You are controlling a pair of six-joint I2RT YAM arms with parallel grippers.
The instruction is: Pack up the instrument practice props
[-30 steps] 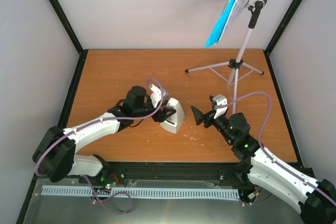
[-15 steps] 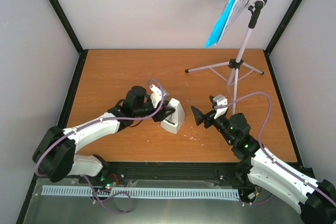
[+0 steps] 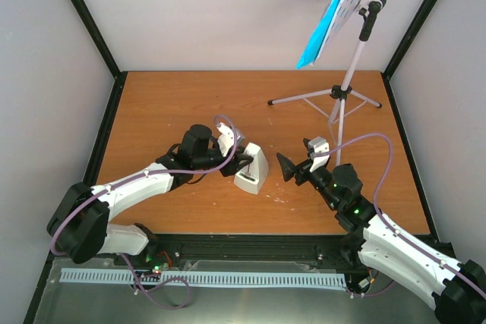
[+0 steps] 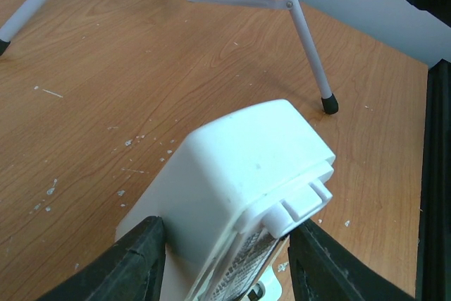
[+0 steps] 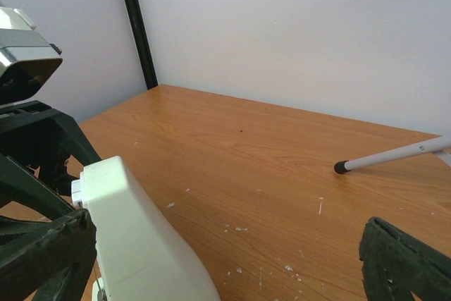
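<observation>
The white metronome stands on the wooden table near the middle, tilted a little. My left gripper reaches it from the left. In the left wrist view the gripper is shut on the metronome, one black finger on each side. My right gripper hovers just right of it, open and apart; the right wrist view shows the metronome beside its left finger. The white music stand stands at the back right on tripod legs, with blue sheet music on top.
Black frame posts and white walls close in the table on three sides. A stand leg with a black tip rests on the wood ahead of my right gripper. Small white flecks dot the tabletop.
My left gripper's fingers have closed in onto the metronome's sides, and the metronome has shifted slightly to the right. The right arm has stayed still.
</observation>
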